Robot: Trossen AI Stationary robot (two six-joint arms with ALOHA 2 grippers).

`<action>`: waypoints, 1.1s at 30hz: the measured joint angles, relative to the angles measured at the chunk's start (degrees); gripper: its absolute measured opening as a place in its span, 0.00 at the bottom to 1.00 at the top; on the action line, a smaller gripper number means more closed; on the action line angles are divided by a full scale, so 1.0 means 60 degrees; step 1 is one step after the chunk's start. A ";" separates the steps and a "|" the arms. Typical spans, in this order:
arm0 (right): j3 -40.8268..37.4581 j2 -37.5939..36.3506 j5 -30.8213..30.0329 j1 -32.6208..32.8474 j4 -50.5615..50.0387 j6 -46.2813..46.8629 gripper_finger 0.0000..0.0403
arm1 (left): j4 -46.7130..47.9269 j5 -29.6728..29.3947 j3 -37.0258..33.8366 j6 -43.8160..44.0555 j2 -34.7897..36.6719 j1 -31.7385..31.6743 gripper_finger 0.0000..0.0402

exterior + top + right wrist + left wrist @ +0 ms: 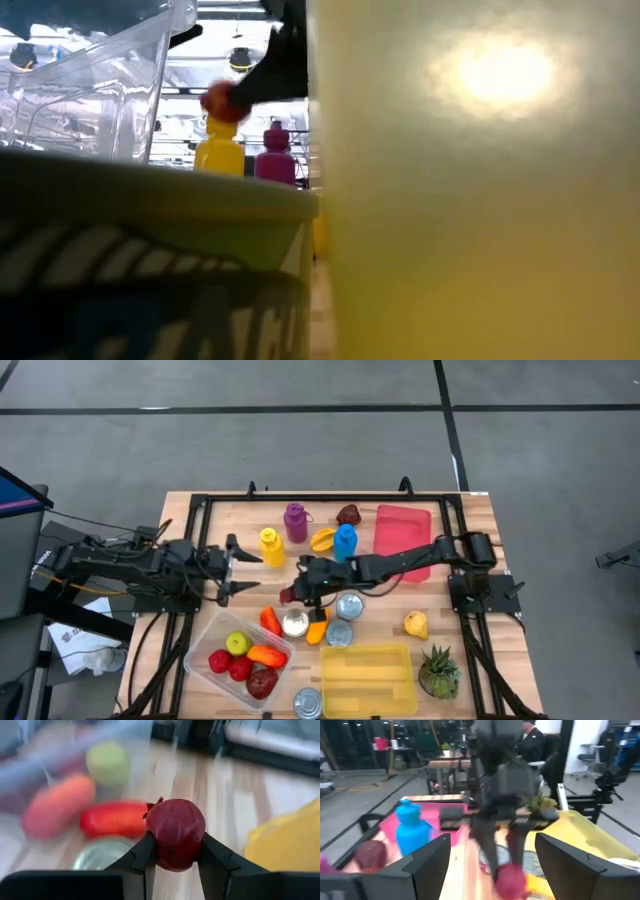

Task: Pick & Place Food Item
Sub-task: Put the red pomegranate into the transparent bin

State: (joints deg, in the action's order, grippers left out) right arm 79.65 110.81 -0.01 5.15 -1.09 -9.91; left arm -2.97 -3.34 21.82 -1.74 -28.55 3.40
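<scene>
A: Right gripper (176,851) — jaws clenched on a dark red fruit (175,833), held off the counter (470,622).

B: What crowds it?

A: Just beyond the jaws, a red pepper (112,818) lies beside a can (102,855). Past those, the clear tub (240,657) with a green apple (108,762) and something plump and orange inside. To one side, something yellow (286,839), blurred.

B: The left gripper (238,566)?

A: Jaws released, empty, facing the right one across a short gap. A yellow bottle (270,547) stands just beside it; a blue bottle (345,541) sits behind the right gripper, against the pink tray (403,530).
</scene>
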 joint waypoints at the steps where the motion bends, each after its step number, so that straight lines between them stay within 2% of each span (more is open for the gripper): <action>1: -0.0274 -0.0140 0.0000 0.0061 0.0572 -0.0017 0.25 | 0.0227 -0.0109 0.0000 0.0000 0.0196 0.0000 0.70; 4: -0.1178 -0.0567 0.0179 0.0236 0.2256 -0.0018 0.25 | 0.0417 -0.0214 0.0000 0.0003 0.0517 0.0000 0.70; 8: -0.1950 -0.0785 0.1157 0.0472 0.4336 0.0154 0.25 | 0.0562 -0.0218 0.0000 -0.0021 0.0561 0.0000 0.70; 13: -0.1901 -0.0780 0.1498 0.0803 0.4410 0.0080 0.25 | 0.0621 -0.0464 -0.0004 -0.0161 0.0424 0.0000 0.70; 19: -0.1171 -0.0770 0.1529 0.1034 0.3111 -0.0057 0.25 | 0.0533 -0.0529 -0.0005 -0.0168 0.0201 0.0000 0.70; 23: -0.0397 -0.0157 0.1574 0.1124 0.2089 -0.0096 0.25 | 0.0348 -0.0531 -0.0011 -0.0167 0.0084 0.0000 0.70; 33: 0.3382 0.2040 0.1810 0.1249 -0.1340 -0.0656 0.25 | 0.0257 -0.0524 -0.0015 -0.0166 0.0032 0.0000 0.70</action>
State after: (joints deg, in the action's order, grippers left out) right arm 99.94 123.04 10.85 12.64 -9.13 -13.85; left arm -1.43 -6.48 21.74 -2.73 -28.36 3.40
